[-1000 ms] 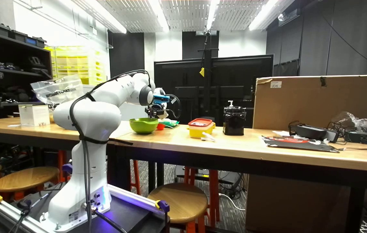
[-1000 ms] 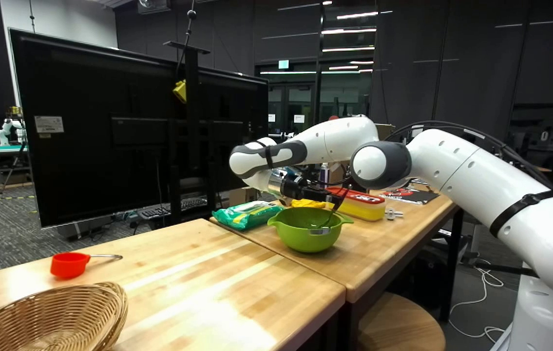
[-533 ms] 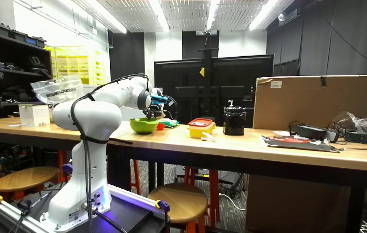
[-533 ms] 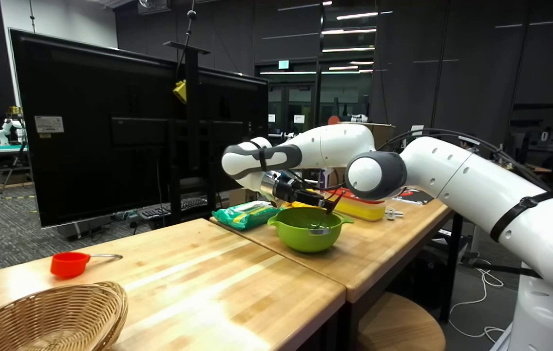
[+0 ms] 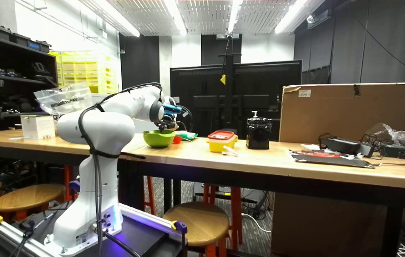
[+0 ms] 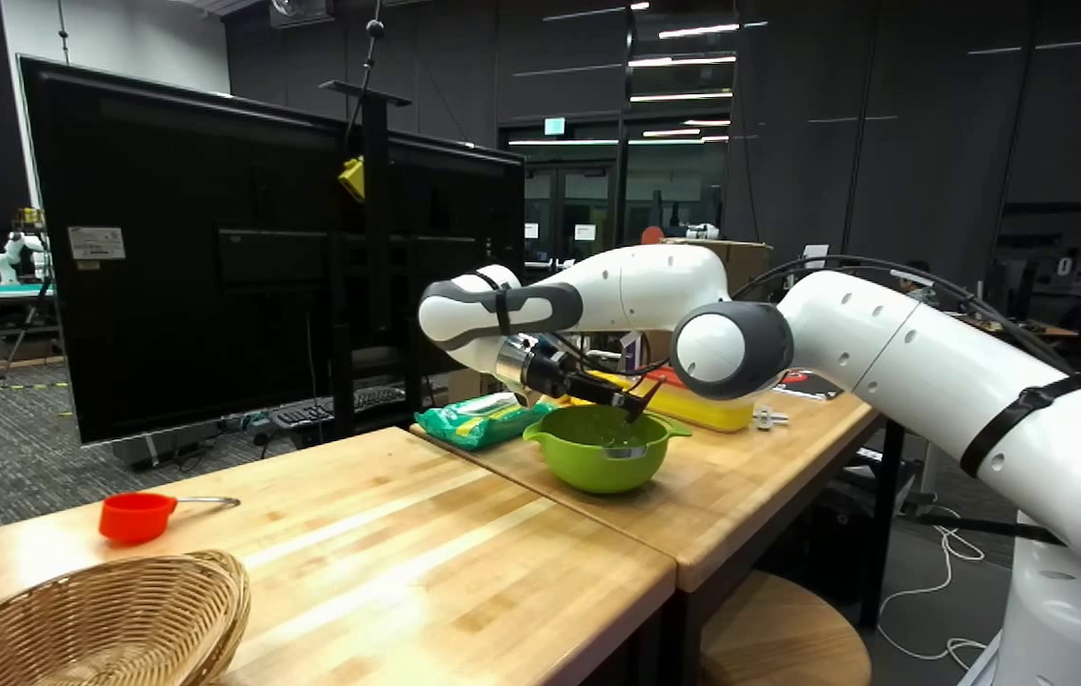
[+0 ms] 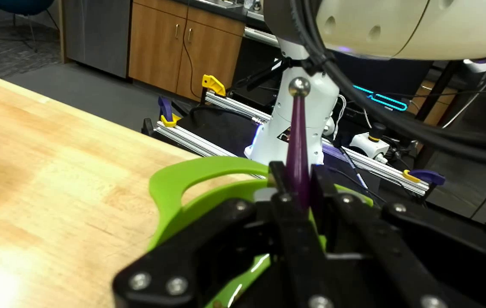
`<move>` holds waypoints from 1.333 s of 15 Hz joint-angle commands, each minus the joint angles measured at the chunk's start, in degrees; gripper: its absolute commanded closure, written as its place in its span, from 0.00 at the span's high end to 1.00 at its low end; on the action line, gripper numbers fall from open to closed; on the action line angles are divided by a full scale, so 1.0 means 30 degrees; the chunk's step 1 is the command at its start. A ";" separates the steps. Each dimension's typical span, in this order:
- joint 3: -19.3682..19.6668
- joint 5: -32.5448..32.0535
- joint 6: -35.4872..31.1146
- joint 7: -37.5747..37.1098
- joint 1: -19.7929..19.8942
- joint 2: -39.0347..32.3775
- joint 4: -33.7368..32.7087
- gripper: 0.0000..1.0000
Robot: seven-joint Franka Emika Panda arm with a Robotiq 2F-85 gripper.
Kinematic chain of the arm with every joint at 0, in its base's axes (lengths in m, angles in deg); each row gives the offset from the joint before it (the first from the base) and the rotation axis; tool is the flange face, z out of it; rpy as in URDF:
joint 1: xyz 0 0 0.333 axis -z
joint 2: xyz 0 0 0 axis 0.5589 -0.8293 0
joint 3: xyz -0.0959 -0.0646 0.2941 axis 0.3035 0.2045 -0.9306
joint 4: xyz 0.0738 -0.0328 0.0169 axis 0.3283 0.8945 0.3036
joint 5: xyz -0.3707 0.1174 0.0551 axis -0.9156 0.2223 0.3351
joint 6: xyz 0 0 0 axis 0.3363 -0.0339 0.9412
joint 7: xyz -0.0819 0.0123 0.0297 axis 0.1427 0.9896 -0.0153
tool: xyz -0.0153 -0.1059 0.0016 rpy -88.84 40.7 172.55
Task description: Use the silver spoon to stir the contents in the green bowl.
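Observation:
The green bowl stands upright on the wooden table in both exterior views. Its lime rim and handle show in the wrist view. My gripper is shut on the slim purple handle of the spoon, which has a silver ball at its end. The handle tilts up out of the gripper in an exterior view. The fingertips are over the bowl's inner side, near the rim. The spoon's lower end is hidden in the bowl. The bowl's contents are barely seen.
A green wipes pack lies behind the bowl. A yellow box with a red lid and a black pump jar stand along the table. A red cup and a wicker basket are on the adjoining table.
My gripper, with the spoon, has moved slightly to the left in both exterior views, across the bowl's opening. The bowl has stayed in place.

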 commanded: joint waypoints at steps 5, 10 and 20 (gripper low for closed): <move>0.0177 0.0137 0.0062 0.0306 -0.1193 0.0202 -0.0999 0.04; 0.0197 0.1083 0.0084 -0.0300 -0.1592 0.0027 -0.1549 0.04; 0.0506 0.4708 0.0076 -0.3027 -0.0882 -0.0718 -0.3324 0.04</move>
